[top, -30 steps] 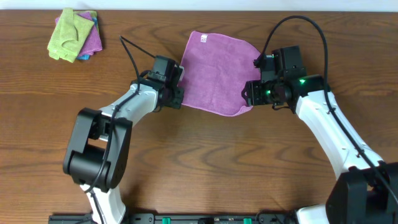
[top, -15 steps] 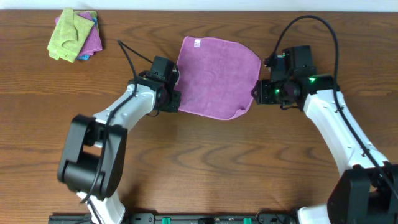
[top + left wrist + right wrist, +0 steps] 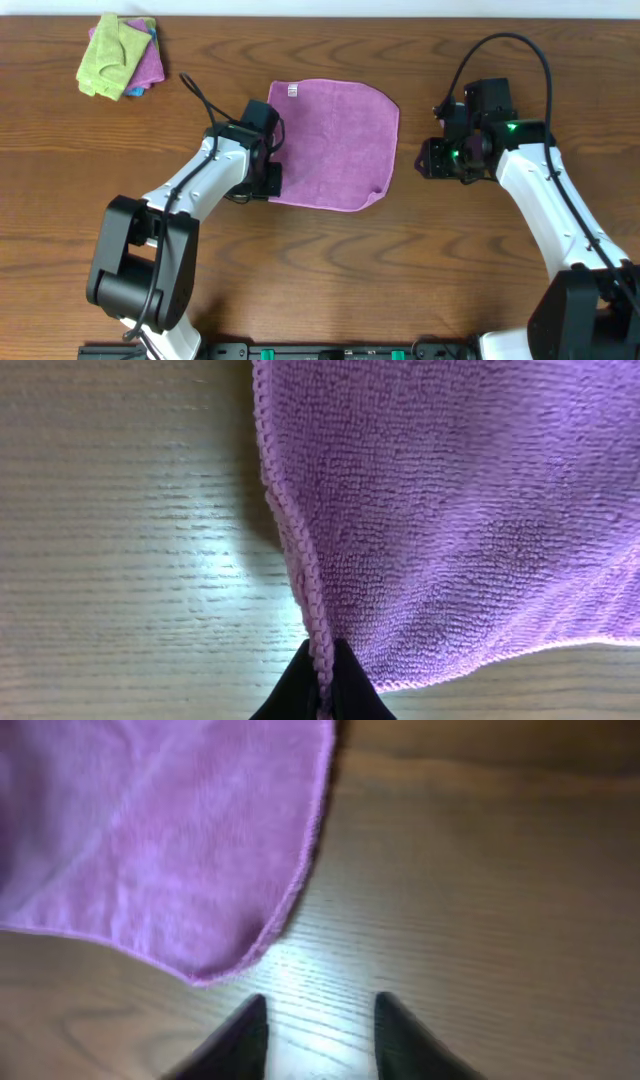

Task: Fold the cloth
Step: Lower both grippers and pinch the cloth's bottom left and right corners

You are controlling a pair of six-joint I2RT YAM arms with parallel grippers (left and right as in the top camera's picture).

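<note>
The purple cloth lies on the wooden table, with its small white tag at the far left corner. My left gripper is shut on the cloth's near left corner; in the left wrist view the stitched hem runs down into the closed fingertips. My right gripper is open and empty, to the right of the cloth. In the right wrist view its fingertips hover just off the cloth's rounded near right corner, not touching it.
A stack of a lime-green cloth, a pinkish-purple cloth and a blue one lies at the far left corner of the table. Black cables arc above both arms.
My left gripper has dragged the cloth left and towards the near side. My right gripper has partly closed and moved right, away from the cloth.
</note>
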